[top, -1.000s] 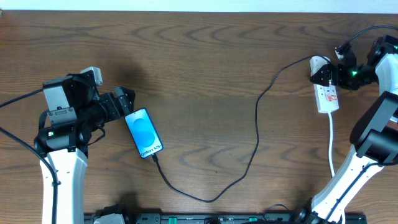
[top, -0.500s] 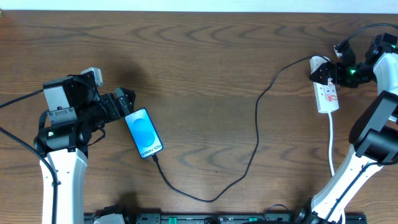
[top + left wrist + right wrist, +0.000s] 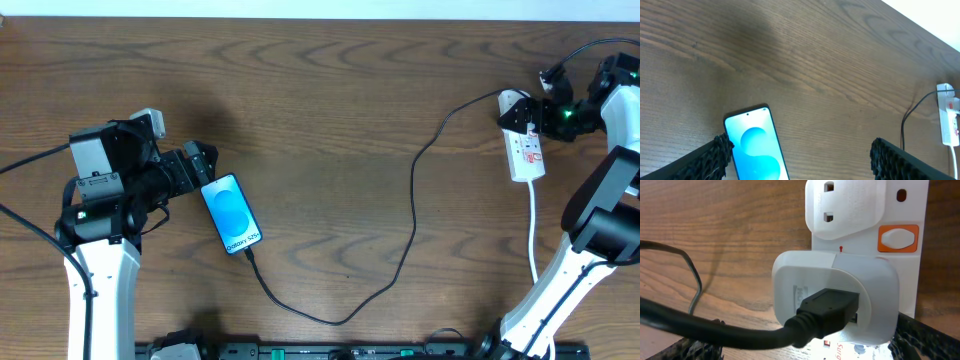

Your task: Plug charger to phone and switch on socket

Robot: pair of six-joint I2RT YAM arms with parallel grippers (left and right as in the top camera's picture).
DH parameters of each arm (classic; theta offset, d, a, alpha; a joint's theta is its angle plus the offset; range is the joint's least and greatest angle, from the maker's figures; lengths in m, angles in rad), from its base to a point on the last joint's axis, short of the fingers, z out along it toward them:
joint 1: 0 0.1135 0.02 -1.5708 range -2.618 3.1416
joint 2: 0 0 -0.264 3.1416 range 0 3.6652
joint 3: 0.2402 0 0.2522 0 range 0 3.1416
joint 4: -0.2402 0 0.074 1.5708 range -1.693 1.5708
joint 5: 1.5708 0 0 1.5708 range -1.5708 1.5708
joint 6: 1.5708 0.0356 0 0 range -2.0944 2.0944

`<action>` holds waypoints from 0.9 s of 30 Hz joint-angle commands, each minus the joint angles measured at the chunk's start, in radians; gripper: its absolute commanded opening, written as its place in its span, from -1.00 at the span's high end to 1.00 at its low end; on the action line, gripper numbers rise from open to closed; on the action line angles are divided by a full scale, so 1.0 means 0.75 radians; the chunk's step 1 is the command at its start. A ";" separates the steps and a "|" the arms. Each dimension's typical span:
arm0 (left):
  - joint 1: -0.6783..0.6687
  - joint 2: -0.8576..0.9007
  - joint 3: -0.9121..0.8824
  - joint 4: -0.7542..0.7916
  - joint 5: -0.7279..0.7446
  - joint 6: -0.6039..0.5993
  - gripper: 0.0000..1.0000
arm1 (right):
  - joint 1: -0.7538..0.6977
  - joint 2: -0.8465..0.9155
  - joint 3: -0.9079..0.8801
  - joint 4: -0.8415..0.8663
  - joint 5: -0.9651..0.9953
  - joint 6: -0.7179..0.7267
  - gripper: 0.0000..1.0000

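Note:
The phone (image 3: 231, 214) lies flat at the left of the table, its blue screen lit. The thin black charger (image 3: 412, 200) runs from the phone's near end, where its tip meets the phone, in a long loop to a white plug head (image 3: 512, 100) on the socket (image 3: 529, 158). My left gripper (image 3: 207, 170) is open, its fingers either side of the phone's (image 3: 756, 145) far end, the left fingertip (image 3: 715, 156) right beside it. My right gripper (image 3: 524, 118) is open over the plug head (image 3: 840, 290), next to the socket's orange switch (image 3: 897, 237).
The wooden table (image 3: 330, 90) reaches a pale far edge. The socket's white lead (image 3: 533, 225) runs towards the near edge at the right, beside the right arm (image 3: 600, 210). The left arm's base (image 3: 100, 270) stands at the near left.
My right gripper has shifted slightly towards the far edge over the plug head. The left gripper, phone and cable have not moved.

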 commanded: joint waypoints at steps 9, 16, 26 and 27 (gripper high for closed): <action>0.004 -0.005 0.015 -0.003 0.013 0.018 -0.81 | 0.032 0.024 -0.085 -0.006 -0.090 0.067 -0.99; 0.004 -0.005 0.015 -0.003 0.013 0.018 -0.81 | 0.032 0.024 -0.188 0.071 -0.091 0.086 -0.99; 0.004 -0.005 0.015 -0.003 0.013 0.018 -0.81 | 0.012 0.005 -0.205 0.062 -0.075 0.090 -0.98; 0.004 -0.005 0.015 -0.003 0.013 0.018 -0.81 | 0.005 0.003 -0.187 0.044 -0.061 0.090 -0.99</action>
